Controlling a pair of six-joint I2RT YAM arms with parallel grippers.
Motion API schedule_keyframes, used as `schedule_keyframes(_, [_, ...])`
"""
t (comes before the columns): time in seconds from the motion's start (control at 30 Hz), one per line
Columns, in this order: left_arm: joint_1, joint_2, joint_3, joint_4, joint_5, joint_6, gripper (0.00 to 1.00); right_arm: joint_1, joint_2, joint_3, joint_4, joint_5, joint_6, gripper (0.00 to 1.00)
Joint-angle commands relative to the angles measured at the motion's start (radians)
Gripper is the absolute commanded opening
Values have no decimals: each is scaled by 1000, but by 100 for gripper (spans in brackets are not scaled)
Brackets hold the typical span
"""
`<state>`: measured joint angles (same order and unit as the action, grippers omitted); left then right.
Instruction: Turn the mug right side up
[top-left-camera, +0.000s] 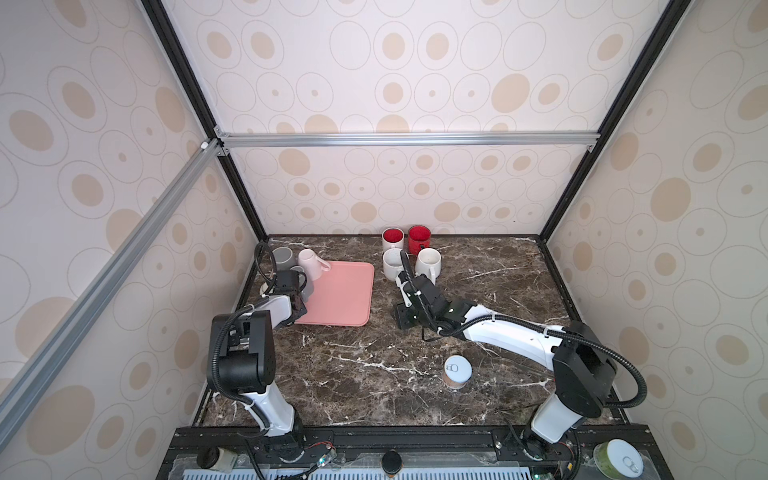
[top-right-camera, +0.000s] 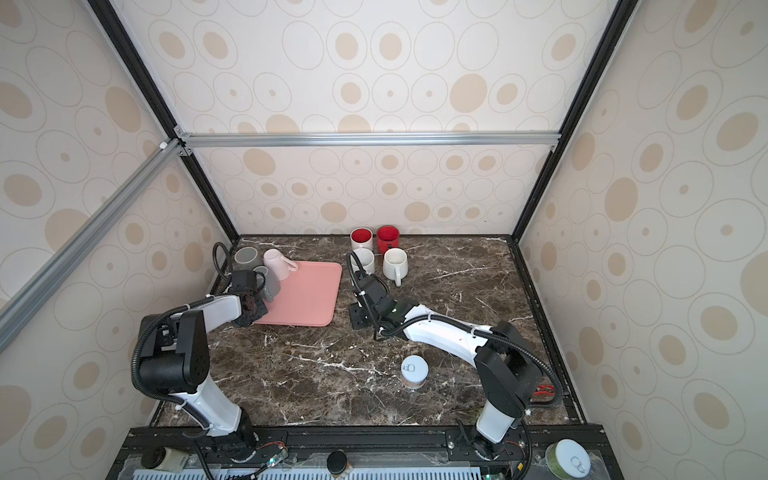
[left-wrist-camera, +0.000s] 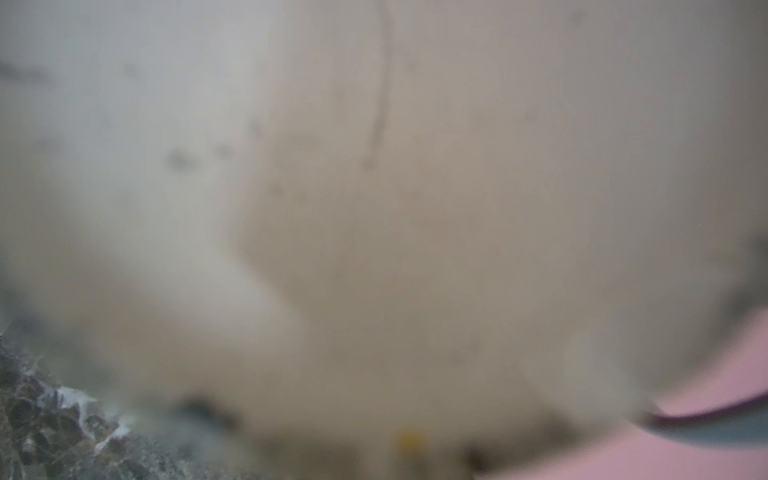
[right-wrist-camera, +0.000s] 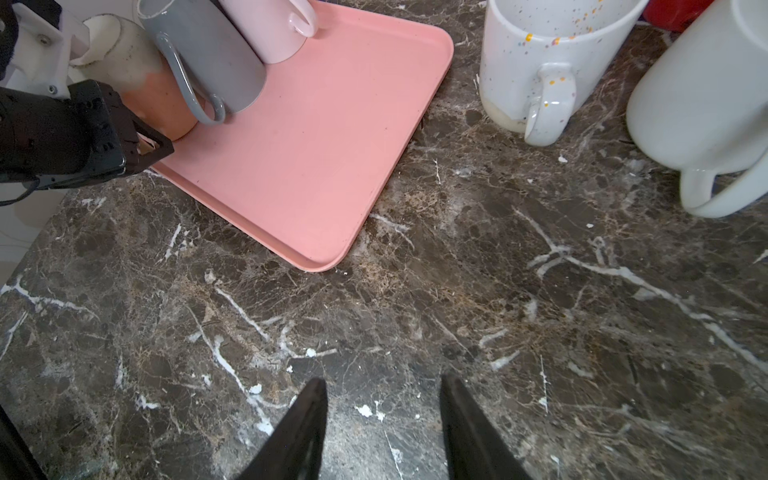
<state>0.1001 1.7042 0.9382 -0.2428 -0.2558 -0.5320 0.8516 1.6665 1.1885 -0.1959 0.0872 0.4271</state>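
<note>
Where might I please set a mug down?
Free: pink tray, right half; table between tray and can. Crowded: tray's far-left corner, around the pink mug and left gripper; the four upright mugs at the back.

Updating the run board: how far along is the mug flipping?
Looks done: four upright mugs stand off the pink tray. In hand: the left gripper is up against a cream-and-orange mug on the tray; grip unclear. Left: that one, the grey mug and the pink mug look rim-down. Idle: the right gripper, fingers apart, empty.
</note>
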Motion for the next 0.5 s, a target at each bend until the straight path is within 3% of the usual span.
schedule_keyframes(0.0, [-1,-65,0,26,-21,-1,2,4,8,14,-23,13,-14,48])
schedule_keyframes(0.47, [-1,-369,-155,54,124,-19,0,4,2,4,-29,-6,-17,47])
